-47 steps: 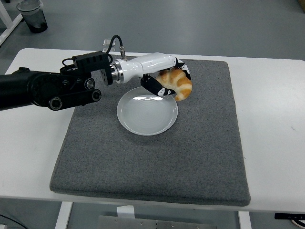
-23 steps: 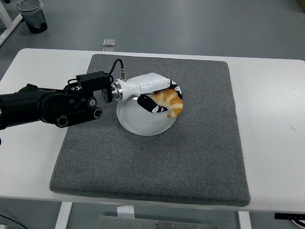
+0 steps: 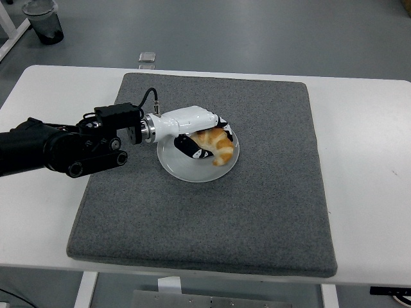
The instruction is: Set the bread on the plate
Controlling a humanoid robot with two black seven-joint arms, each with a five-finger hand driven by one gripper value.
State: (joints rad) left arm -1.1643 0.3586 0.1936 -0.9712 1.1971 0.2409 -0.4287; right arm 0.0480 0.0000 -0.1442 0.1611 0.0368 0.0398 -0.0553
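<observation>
A golden croissant (image 3: 217,147) is over the white plate (image 3: 186,168) on the grey mat, toward the plate's right side. My left hand (image 3: 200,136), white with black fingertips, is curled around the croissant from the left and above. I cannot tell whether the bread rests on the plate or hangs just above it. The black left arm (image 3: 58,147) reaches in from the left edge. The right arm does not show.
A grey felt mat (image 3: 270,192) covers most of the white table (image 3: 372,167). A small clear object (image 3: 148,57) lies past the table's far edge, and a dark bin (image 3: 43,20) stands on the floor at top left.
My left hand carried the croissant from beyond the plate's far right rim toward me and left, down onto the plate area. The arm drew back to the left.
</observation>
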